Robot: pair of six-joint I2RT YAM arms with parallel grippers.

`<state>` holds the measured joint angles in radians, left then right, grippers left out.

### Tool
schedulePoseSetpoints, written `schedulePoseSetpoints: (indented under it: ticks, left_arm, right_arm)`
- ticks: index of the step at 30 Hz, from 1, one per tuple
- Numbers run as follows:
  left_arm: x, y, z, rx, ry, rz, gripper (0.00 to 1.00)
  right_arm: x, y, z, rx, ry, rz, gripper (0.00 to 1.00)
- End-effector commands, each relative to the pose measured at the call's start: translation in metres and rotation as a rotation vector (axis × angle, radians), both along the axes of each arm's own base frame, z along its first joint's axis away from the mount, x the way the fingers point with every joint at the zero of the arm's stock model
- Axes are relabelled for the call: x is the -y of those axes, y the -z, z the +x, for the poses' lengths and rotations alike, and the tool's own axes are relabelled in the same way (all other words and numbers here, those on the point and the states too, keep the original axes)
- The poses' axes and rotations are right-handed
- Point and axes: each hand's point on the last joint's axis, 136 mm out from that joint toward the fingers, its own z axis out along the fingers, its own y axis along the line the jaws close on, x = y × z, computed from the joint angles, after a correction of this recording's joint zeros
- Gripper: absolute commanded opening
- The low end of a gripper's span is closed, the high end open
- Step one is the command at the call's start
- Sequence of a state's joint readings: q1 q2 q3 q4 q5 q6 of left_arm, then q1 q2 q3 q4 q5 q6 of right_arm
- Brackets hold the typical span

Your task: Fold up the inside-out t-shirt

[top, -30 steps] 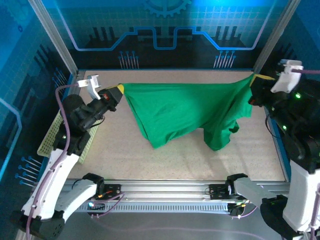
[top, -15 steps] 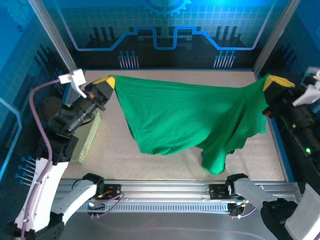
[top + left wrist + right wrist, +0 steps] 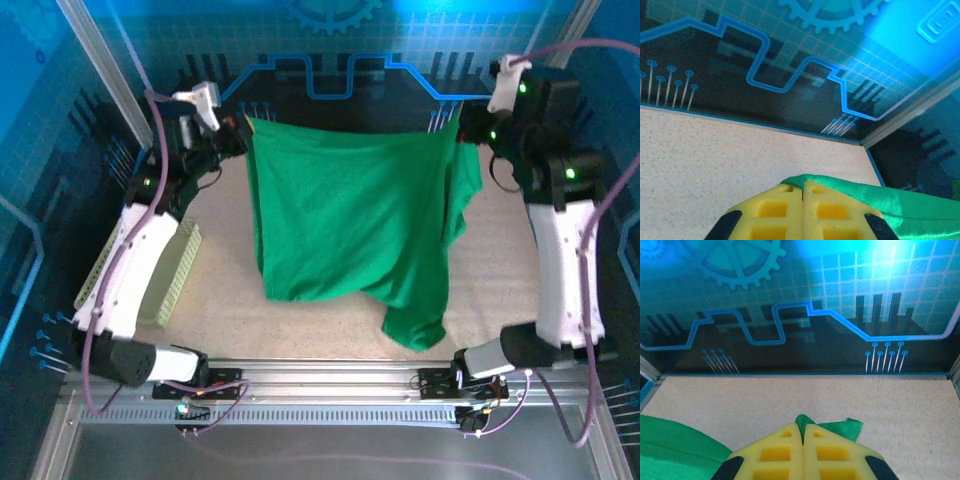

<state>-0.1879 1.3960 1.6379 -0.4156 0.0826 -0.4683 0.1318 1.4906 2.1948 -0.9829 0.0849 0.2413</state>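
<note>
left pincer (image 3: pixel 802 192) and right pincer (image 3: pixel 803 432) each pinch an upper corner of the t-shirt (image 3: pixel 350 210), likely soft, light and droopy, so corners suit gripping.

One green t-shirt (image 3: pixel 340 210). One perforated basket (image 3: pixel 183 265). One worktop (image 3: pixel 230 320). Two robot arms: the left arm (image 3: pixel 135 260) and the right arm (image 3: pixel 565 250). Two end effectors: the left end effector (image 3: pixel 240 128) and the right end effector (image 3: pixel 462 130), each with two yellow fingers (image 3: pixel 775 210).
</note>
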Motion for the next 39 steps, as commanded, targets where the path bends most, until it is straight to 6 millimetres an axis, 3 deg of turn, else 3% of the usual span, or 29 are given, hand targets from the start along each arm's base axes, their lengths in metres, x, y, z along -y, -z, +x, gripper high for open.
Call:
schedulePoseSetpoints:
  ticks: [1,5,9,11,14,17,19,22,25,27,30,33,34,37,39]
  left_arm:
    - [-0.029,-0.039,0.017,0.057,-0.075,-0.012,0.0]
    - [-0.043,-0.084,0.034,0.147,-0.046,-0.084,0.0]
    - [-0.048,-0.125,0.022,0.274,0.001,-0.12,0.0]
    - [-0.043,-0.134,0.011,0.315,0.036,-0.125,0.0]
    - [-0.035,-0.126,-0.004,0.346,0.09,-0.146,0.0]
    - [-0.033,-0.086,-0.016,0.304,0.095,-0.174,0.0]
    - [-0.031,-0.047,-0.022,0.241,0.099,-0.201,0.0]
    - [-0.027,0.028,-0.034,0.109,0.102,-0.261,0.0]
    - [-0.019,0.107,-0.054,-0.04,0.115,-0.318,0.0]
    - [-0.013,0.161,-0.073,-0.163,0.112,-0.327,0.0]
    - [-0.002,0.223,-0.103,-0.328,0.118,-0.334,0.0]
    - [0.004,0.27,-0.136,-0.456,0.123,-0.319,0.0]
    - [0.002,0.283,-0.146,-0.492,0.108,-0.32,0.0]
    - [-0.007,0.314,-0.171,-0.569,0.04,-0.337,0.02]
    - [-0.013,0.325,-0.182,-0.587,-0.004,-0.339,0.04]
  right_arm:
    - [0.019,-0.045,0.017,0.129,0.038,0.01,0.0]
    - [0.031,-0.086,0.027,0.243,0.025,0.075,0.0]
    - [0.037,-0.119,0.019,0.347,-0.031,0.173,0.0]
    - [0.03,-0.122,0.013,0.355,-0.074,0.191,0.0]
    - [0.013,-0.102,0.007,0.293,-0.142,0.206,0.0]
    - [-0.006,-0.057,0.001,0.195,-0.183,0.188,0.0]
    - [-0.018,-0.007,-0.002,0.094,-0.201,0.18,0.0]
    - [-0.031,0.08,-0.017,-0.087,-0.194,0.214,0.0]
    - [-0.04,0.179,-0.043,-0.3,-0.168,0.263,0.0]
    - [-0.042,0.247,-0.071,-0.442,-0.131,0.277,0.0]
    - [-0.037,0.333,-0.118,-0.65,-0.06,0.3,0.0]
    - [-0.029,0.382,-0.159,-0.777,0.003,0.317,0.0]
    - [-0.027,0.388,-0.167,-0.791,0.017,0.317,0.0]
    - [-0.019,0.393,-0.182,-0.798,0.061,0.312,0.0]
    - [-0.017,0.387,-0.184,-0.767,0.071,0.324,0.11]
